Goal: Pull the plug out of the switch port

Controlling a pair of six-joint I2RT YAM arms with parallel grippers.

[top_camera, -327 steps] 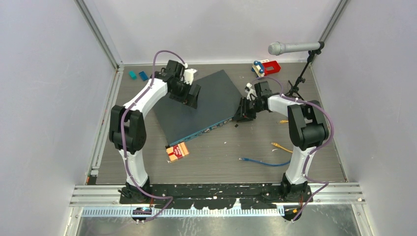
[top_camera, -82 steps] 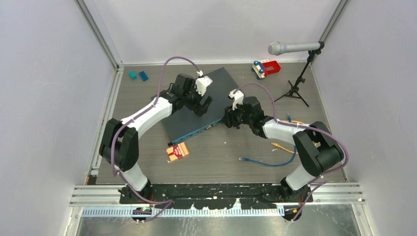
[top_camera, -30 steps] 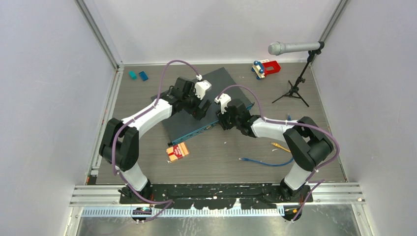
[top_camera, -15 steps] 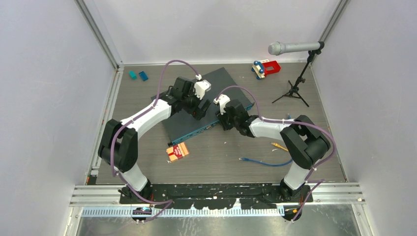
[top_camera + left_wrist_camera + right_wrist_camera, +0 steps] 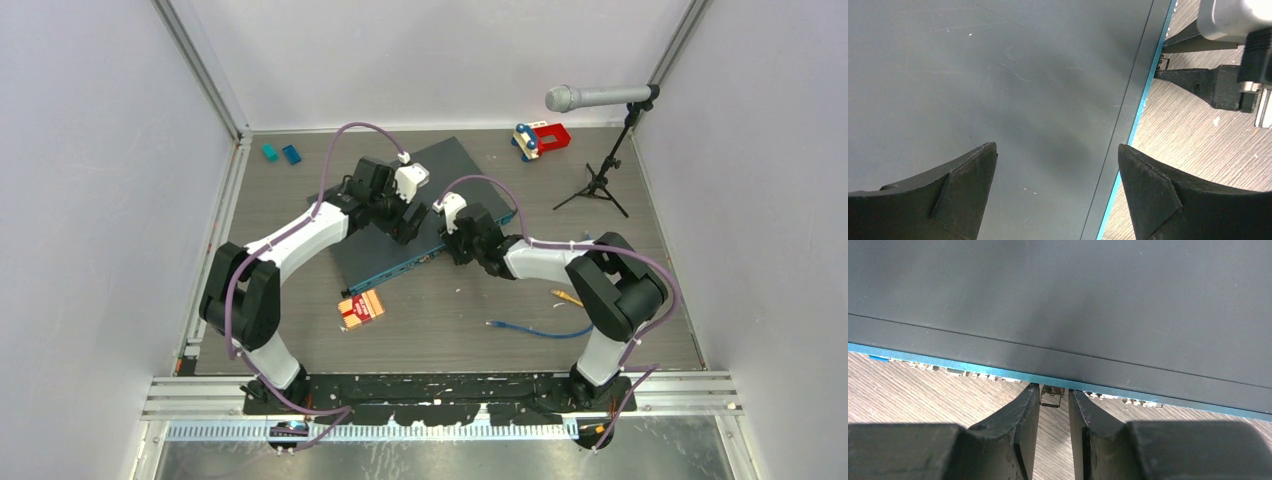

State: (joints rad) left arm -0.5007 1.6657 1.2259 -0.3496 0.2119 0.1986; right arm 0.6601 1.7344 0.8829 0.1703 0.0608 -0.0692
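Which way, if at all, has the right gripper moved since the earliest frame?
Yes: the right gripper went left, away from the mic stand, along the switch front.

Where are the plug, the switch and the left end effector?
plug (image 5: 1052, 395), right wrist view, middle of its exposed body.
switch (image 5: 450, 160), top external view, bare grey top near the far corner.
left end effector (image 5: 1057, 150), left wrist view, midway between its fingertips.

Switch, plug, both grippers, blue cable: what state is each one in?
switch, flat on the table, one front port occupied
plug, seated in its port
left gripper, open wide over the switch top
right gripper, open, jaws narrowly flanking the plug
blue cable, loose on the table, unplugged
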